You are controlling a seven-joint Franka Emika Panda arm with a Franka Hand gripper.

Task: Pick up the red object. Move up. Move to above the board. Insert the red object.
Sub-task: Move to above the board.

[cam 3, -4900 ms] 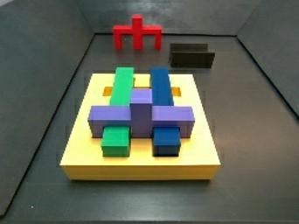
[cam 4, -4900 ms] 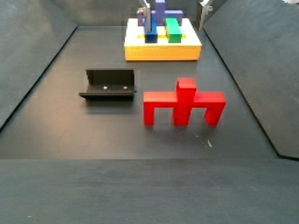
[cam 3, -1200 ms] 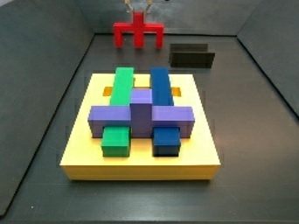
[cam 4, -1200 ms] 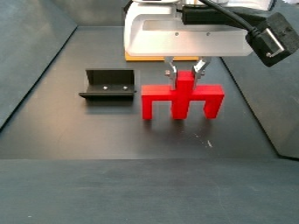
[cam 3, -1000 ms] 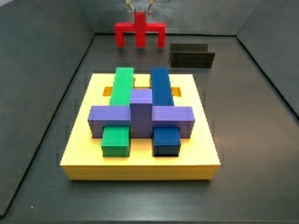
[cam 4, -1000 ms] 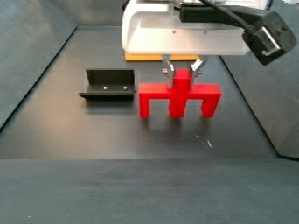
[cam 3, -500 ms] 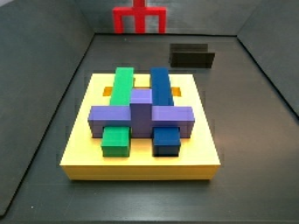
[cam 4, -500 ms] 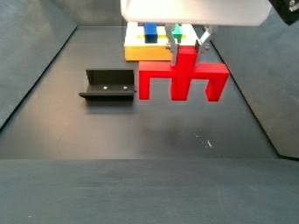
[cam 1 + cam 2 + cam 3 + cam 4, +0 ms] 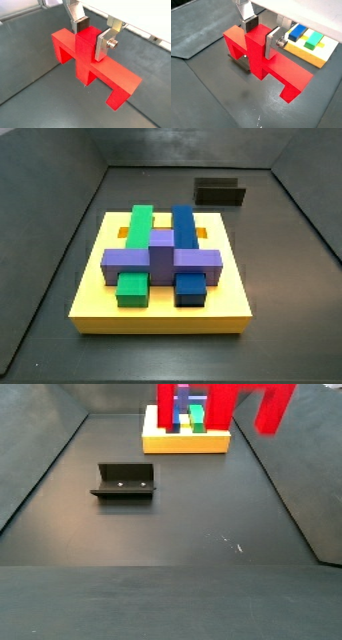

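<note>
The red object (image 9: 90,67) is held by its central stub in the gripper (image 9: 92,36), raised clear of the floor; the board (image 9: 186,441) lies toward the table's far edge.

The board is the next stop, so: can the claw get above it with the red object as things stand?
Probably yes: the claw, shut on the red object, hangs high above the floor, with open air toward the board.
</note>
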